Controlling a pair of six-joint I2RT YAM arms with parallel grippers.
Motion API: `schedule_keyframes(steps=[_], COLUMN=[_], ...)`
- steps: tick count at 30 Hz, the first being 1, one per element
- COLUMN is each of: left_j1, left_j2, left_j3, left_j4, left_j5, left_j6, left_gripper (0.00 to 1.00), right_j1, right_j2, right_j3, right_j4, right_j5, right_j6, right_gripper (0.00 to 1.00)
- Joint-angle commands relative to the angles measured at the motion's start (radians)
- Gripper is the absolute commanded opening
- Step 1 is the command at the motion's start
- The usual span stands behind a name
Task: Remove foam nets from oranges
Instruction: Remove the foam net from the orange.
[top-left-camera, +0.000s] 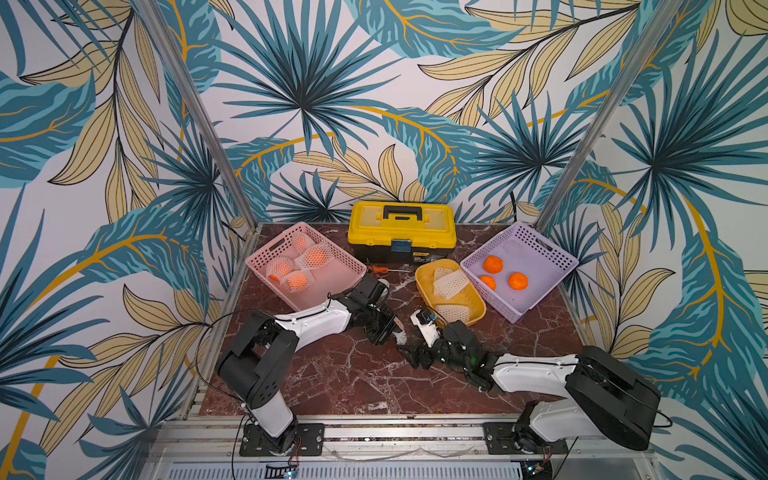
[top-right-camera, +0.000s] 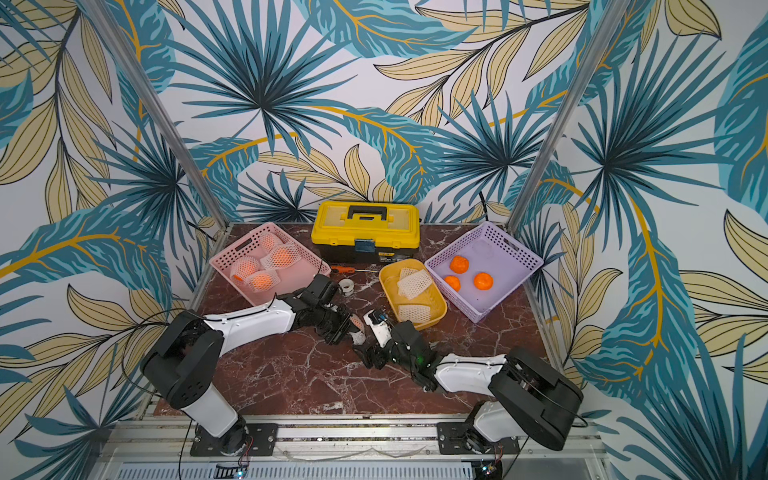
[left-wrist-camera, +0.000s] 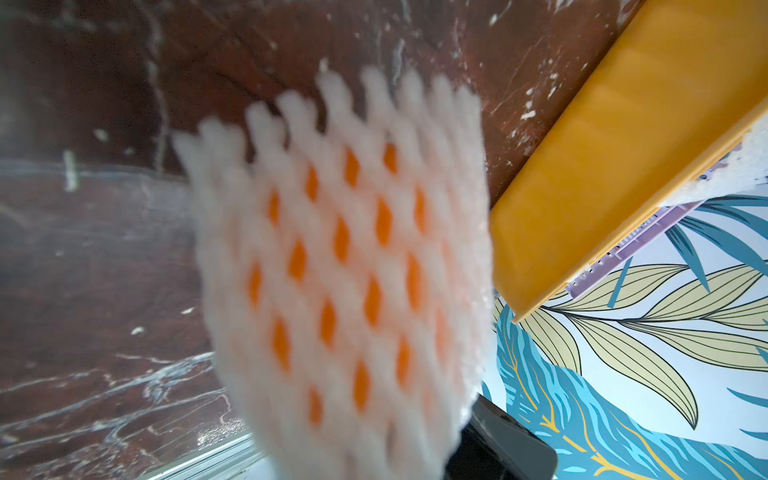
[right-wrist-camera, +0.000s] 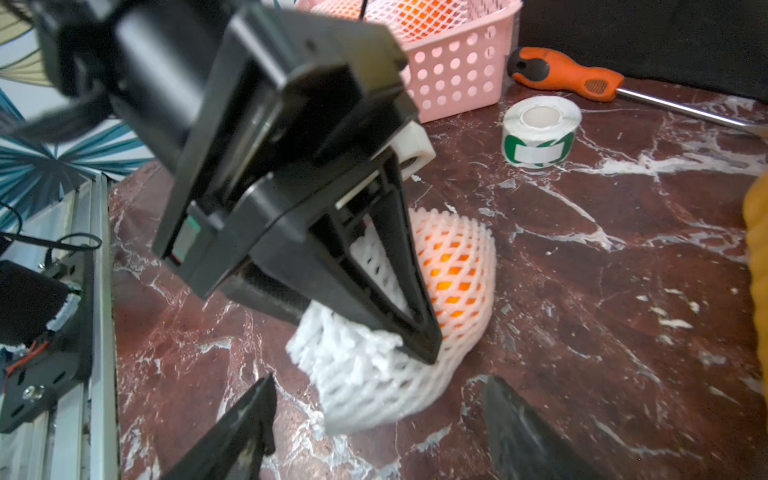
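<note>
Mid-frame in right wrist view, L gripper (right-wrist-camera: 415, 351) clenches foam net (right-wrist-camera: 374, 386) by its bunched end, orange (right-wrist-camera: 453, 266) inside, prob. anchoring it so R gripper (right-wrist-camera: 380, 384), jaws spread, can grab.

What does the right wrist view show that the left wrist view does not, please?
Only the right wrist view: the left gripper pinching the foam net at its loose end, plus the tape roll, screwdriver and pink basket. Only the left wrist view: the purple basket. Both: the netted orange on the marble table.
</note>
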Motion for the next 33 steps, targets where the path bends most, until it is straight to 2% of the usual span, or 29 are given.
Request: schedule_keyframes(steps=[1,9,13,18,21,24,29,33], left_j1=[0.007,0.007,0.007,0.006,0.007,0.007,0.024,0.056], left_j2=[-0.028,-0.053,-0.060,-0.061,-0.070,-0.069,-0.085,-0.111], left_j3=[-0.018,-0.015,-0.018,-0.029,-0.029,-0.032,-0.033,-0.020], left_j4=[0.021,0.026,0.027,0.042,0.043,0.045,0.045,-0.018], left_j5=[0.027,0.048,0.053,0.068,0.066,0.066,0.056,0.036], left_j6=[-0.013,-0.024,-0.026,-0.036,-0.038,-0.036,-0.022,0.024], left_gripper=[0.12,0.12,0.13,0.15,0.20,0.33,0.63,0.86], right_j1=[0.014,0.031,0.037,0.041,0.041,0.041,0.041,0.040], right_j2=[0.047,0.125,0.144,0.174,0.185,0.187,0.155,0.127], right_j3=[-0.012,0.044,0.039,0.046,0.040,0.039,0.036,0.039], right_j4=[0.120,0.118,0.179,0.220,0.257,0.268,0.245,0.194], right_j5=[0.020,0.166,0.219,0.233,0.234,0.228,0.217,0.209], right_j6=[-0.093,-0.114,-0.111,-0.106,-0.089,-0.066,-0.018,0.012], right_gripper=[0.77,0.56,0.47,0.40,0.28,0.16,0.00,0.00])
